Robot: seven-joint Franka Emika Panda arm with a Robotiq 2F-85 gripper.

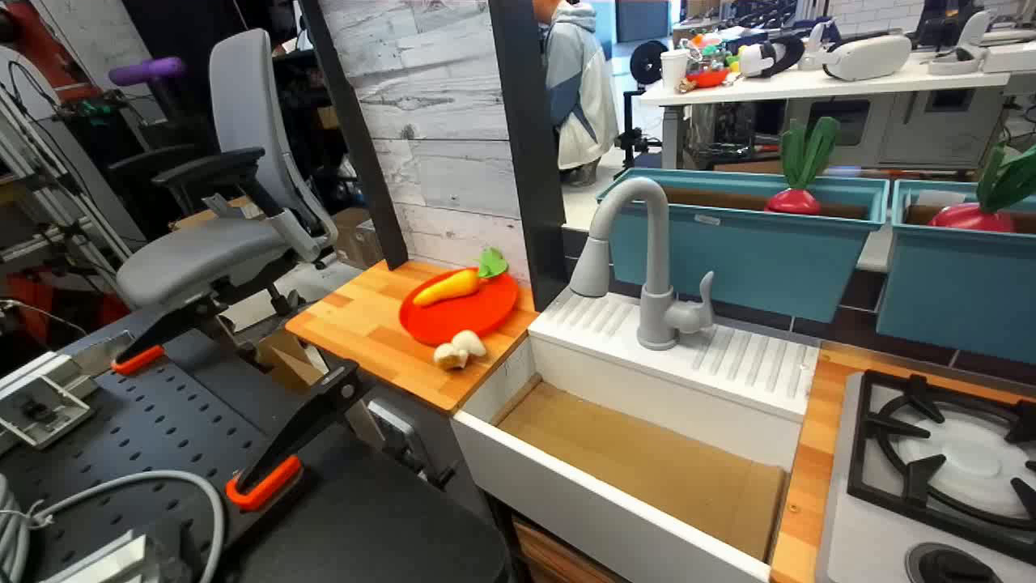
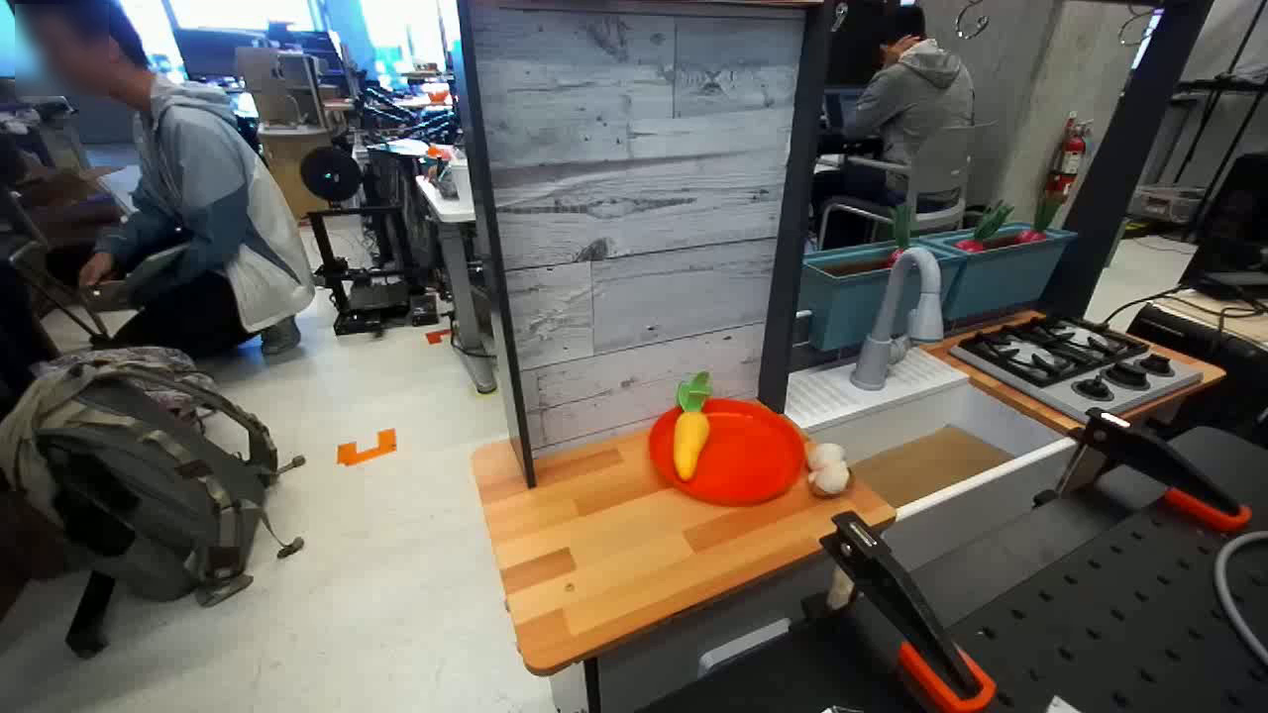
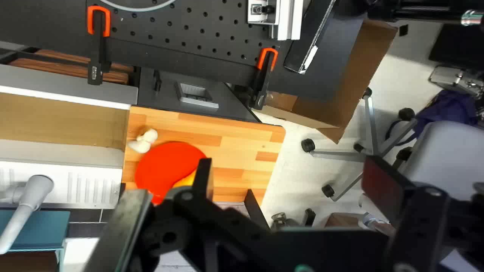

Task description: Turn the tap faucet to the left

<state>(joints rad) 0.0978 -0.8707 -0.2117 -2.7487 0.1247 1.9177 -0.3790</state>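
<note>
Nearest the wrist camera, the gripper (image 3: 293,175) has its fingers (image 3: 203,177) spread wide, nothing held between them, the gap running from nine to three o'clock. Next comes the wooden counter (image 3: 242,139), its red plate (image 3: 168,162) at nine. Farther along that line, near the left edge of the wrist view and well apart from the fingers, stands the tap faucet (image 3: 31,201). In an exterior view it stands upright, the spout (image 1: 591,267) drooping at ten o'clock from the base (image 1: 657,328), the lever (image 1: 706,298) at two. Reaching it likely means travelling toward nine, where the leading finger's outer face could meet the spout for a sideways push. Farthest, a teal planter (image 1: 736,255) stands behind the faucet; overreaching might knock it.
</note>
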